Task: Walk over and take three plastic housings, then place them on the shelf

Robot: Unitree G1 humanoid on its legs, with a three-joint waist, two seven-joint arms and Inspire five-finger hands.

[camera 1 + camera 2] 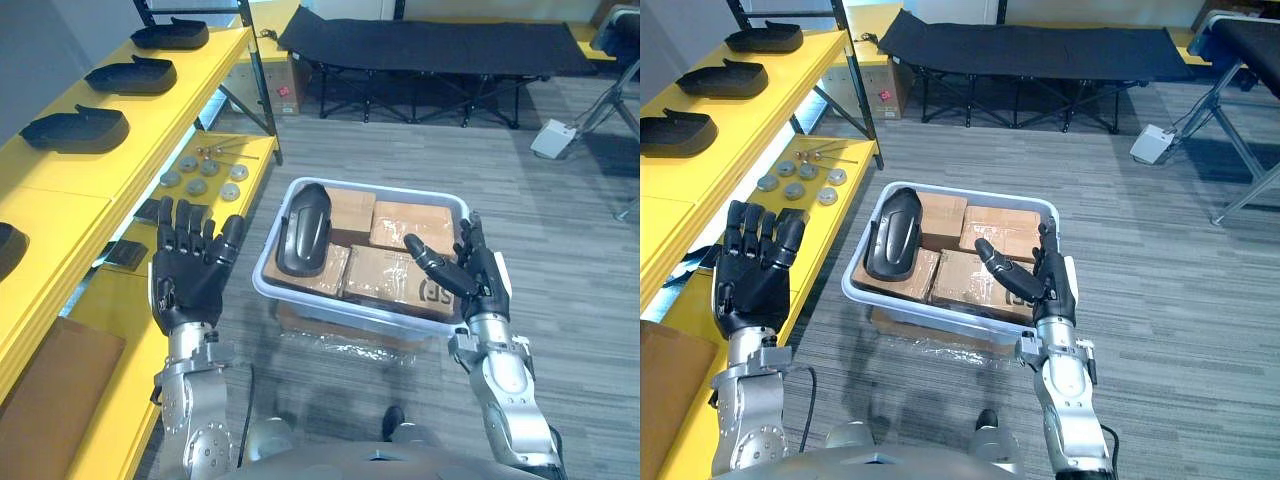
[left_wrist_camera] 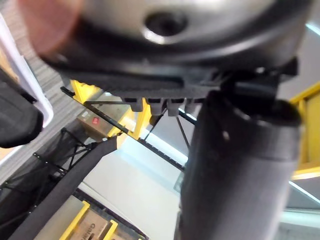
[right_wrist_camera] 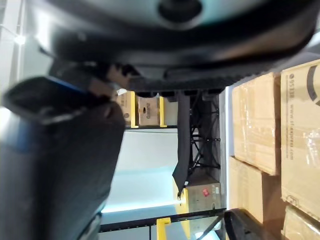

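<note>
Left robot hand (image 1: 190, 265) and right robot hand (image 1: 465, 270): both open, empty, raised on either side of the bin (image 1: 350, 308). Black housing (image 1: 303, 230) lies on cardboard boxes (image 1: 385, 275) at the bin's left side. Suggest gripping its long edges and lifting it level. Beyond, the yellow shelf (image 1: 160, 115) holds other housings (image 1: 75, 130).

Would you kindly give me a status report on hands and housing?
Left hand open, empty. Right hand open, empty. Housing in bin, on boxes, untouched. Nothing over it.
</note>
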